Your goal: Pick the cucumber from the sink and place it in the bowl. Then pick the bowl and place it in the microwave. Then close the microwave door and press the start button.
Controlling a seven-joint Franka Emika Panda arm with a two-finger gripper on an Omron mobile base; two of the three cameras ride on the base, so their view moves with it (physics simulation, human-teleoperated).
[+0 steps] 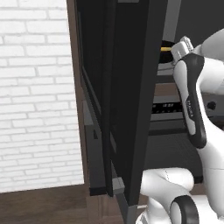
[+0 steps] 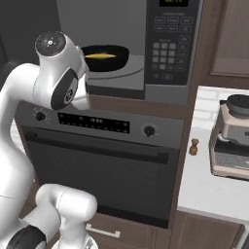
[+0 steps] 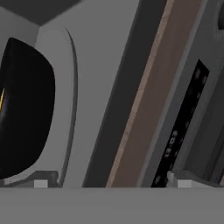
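White brick wall (image 1: 39, 96) fills the left of my left base view, and just right of it the microwave door (image 1: 127, 100) stands swung open, edge-on to me, a tall dark panel. Beyond its edge I can see a sliver of the bowl's rim with the yellow-green cucumber inside it.

From my right base view, the arm's white elbow crosses the left side in front of the microwave (image 2: 126, 44), which sits built in above the oven (image 2: 97, 160). Inside the grey cavity, on the turntable, rests the black bowl (image 2: 106, 58) with the cucumber (image 2: 101, 56) lying in it. To the right is the microwave keypad (image 2: 168, 48), then a white counter (image 2: 204, 185) carrying a small appliance.

In my hand view, the bowl sits at the left, on the turntable plate (image 3: 70, 87), with the cavity lip and the oven's display strip slanting off to the right. The gripper (image 3: 111, 183) is spread wide and holds nothing; its two tips stand well apart and clear of the bowl.

I judge the bowl delivered, so the door is the step in hand. Next I need to draw the arm out of the cavity, get around to the door's outer face, and push it shut before reaching for the start button.
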